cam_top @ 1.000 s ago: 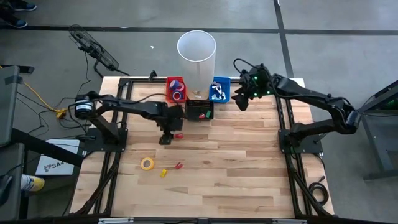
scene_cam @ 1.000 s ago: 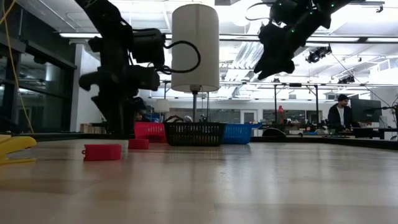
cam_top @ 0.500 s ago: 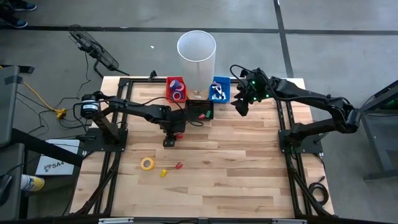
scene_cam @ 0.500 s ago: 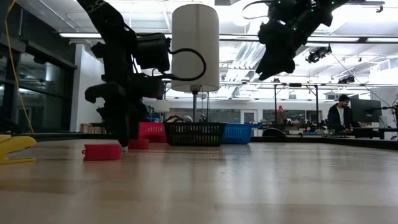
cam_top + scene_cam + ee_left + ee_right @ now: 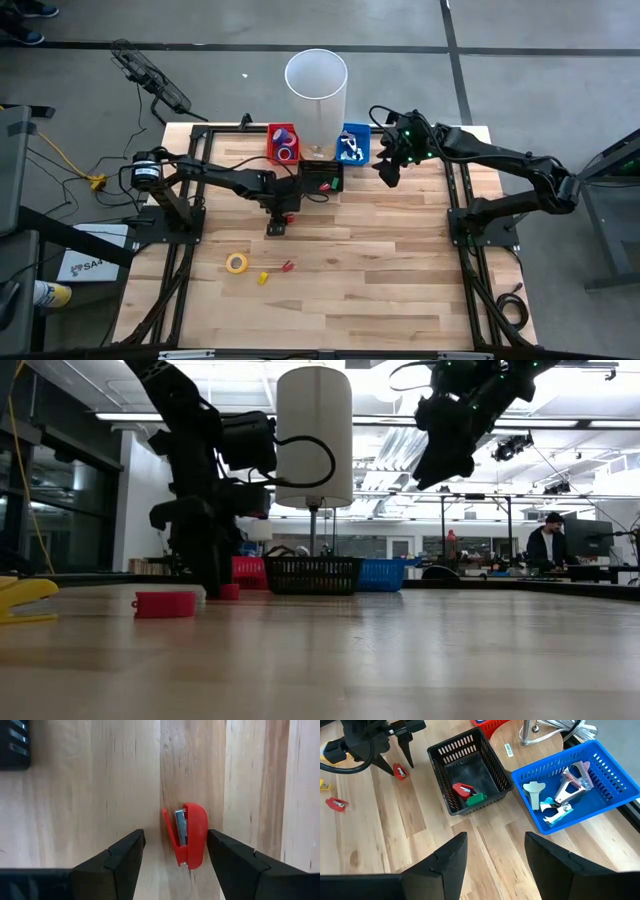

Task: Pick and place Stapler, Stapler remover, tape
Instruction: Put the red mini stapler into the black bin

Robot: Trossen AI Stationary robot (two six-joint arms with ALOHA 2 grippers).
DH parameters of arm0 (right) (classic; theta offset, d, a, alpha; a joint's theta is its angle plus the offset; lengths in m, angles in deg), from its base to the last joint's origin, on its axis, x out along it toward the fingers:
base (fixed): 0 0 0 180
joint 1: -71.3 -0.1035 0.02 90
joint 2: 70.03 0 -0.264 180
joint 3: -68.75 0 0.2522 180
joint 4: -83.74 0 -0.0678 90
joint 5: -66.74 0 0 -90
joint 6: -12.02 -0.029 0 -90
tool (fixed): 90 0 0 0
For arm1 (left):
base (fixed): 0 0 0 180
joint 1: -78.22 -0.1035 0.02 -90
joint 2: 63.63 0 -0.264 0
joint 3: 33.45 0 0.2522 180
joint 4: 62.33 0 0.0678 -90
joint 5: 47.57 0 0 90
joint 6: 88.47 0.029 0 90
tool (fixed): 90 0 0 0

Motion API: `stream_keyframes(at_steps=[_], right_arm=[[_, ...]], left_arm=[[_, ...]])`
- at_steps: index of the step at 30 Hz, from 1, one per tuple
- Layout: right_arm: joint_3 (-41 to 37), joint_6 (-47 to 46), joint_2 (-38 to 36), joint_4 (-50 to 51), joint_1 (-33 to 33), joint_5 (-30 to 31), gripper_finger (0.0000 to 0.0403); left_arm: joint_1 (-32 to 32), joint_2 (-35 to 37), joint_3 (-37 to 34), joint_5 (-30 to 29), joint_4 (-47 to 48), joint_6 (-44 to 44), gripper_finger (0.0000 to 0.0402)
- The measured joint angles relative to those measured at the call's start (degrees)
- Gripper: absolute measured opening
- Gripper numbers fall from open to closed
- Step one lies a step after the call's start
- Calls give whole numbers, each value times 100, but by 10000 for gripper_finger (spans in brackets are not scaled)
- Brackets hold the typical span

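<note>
A small red stapler (image 5: 189, 836) lies on its side on the wooden table, just in front of the black basket (image 5: 320, 178). My left gripper (image 5: 174, 836) points down over it, open, with one finger on either side; whether the nearer finger touches it I cannot tell. A yellow tape roll (image 5: 237, 263) lies flat on the table's near left. Blue and purple tape rolls (image 5: 287, 150) sit in the red bin (image 5: 272, 140). Stapler removers (image 5: 560, 795) lie in the blue bin (image 5: 600, 805). My right gripper (image 5: 386, 170) hangs open in the air by the blue bin.
A tall white lamp (image 5: 316, 85) stands between the red and blue bins at the far edge. The black basket holds a red stapler (image 5: 462, 789) and a green one (image 5: 476, 798). A small red piece (image 5: 287, 266) and a yellow piece (image 5: 263, 278) lie beside the yellow tape.
My left gripper has come down and a little toward the table's right, from beside the red stapler to astride it, tipping more steeply downward. The stapler has stayed where it was.
</note>
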Motion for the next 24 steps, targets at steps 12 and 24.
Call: stream_keyframes(at_steps=[12, 24], right_arm=[[0, 1, -18, 126, 0, 113, 186], [0, -12, -630, 664, 13, 223, 185]], left_arm=[[-9, -2, 0, -196, -15, -269, 118], [-17, -22, 347, -43, 207, -1073, 49]])
